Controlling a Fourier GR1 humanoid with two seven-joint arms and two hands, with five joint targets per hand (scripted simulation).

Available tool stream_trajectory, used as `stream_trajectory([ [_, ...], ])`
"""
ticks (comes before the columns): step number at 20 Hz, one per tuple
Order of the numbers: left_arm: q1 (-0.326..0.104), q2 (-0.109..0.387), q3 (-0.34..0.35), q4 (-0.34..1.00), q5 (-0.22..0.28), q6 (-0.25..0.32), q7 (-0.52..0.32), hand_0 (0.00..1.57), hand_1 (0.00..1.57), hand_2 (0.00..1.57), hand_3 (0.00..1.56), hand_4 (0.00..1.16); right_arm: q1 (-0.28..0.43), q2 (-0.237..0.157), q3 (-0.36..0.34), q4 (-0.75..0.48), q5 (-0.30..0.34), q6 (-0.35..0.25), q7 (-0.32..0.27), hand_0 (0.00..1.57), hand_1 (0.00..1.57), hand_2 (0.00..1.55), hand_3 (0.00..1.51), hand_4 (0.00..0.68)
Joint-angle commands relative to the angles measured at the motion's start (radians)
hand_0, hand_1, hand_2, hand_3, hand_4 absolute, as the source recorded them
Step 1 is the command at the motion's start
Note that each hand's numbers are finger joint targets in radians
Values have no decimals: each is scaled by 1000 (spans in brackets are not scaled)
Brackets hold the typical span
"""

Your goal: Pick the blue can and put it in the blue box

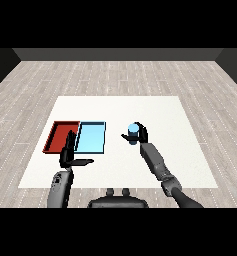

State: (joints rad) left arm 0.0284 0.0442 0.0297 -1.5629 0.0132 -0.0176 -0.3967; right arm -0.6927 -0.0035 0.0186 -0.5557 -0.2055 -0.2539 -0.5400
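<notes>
Head view: our right hand [139, 135] curls round the blue can [134, 132], upright at frame centre. From there the blue box [91, 137] lies to frame left on the worktop [140, 107]; our left hand [70, 155], fingers straight, sits nearer it.

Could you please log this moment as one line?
right hand: curled round blue can | left hand: open | light blue tray: no can

A red tray [56, 135] (far left) on white table [155, 110].
</notes>
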Motion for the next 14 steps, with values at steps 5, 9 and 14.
stream_trajectory([
  [5, -35, -42, -77, 41, -39, 13, -9, 0, 0, 0, 0, 0, 37, -25, 41, -145, 5, 33, 19, 1466, 1466, 1482, 1381, 525],
  [9, -46, -43, -170, 13, -27, 92, 63, 0, 0, 0, 0, 0, 14, 1, 82, -244, 16, -8, 101, 1448, 1448, 1471, 1353, 539],
  [14, -75, -44, -140, 24, -14, 60, 68, 0, 0, 0, 0, 0, 306, -39, 156, -532, 51, 20, 128, 1448, 1448, 1471, 1353, 539],
])
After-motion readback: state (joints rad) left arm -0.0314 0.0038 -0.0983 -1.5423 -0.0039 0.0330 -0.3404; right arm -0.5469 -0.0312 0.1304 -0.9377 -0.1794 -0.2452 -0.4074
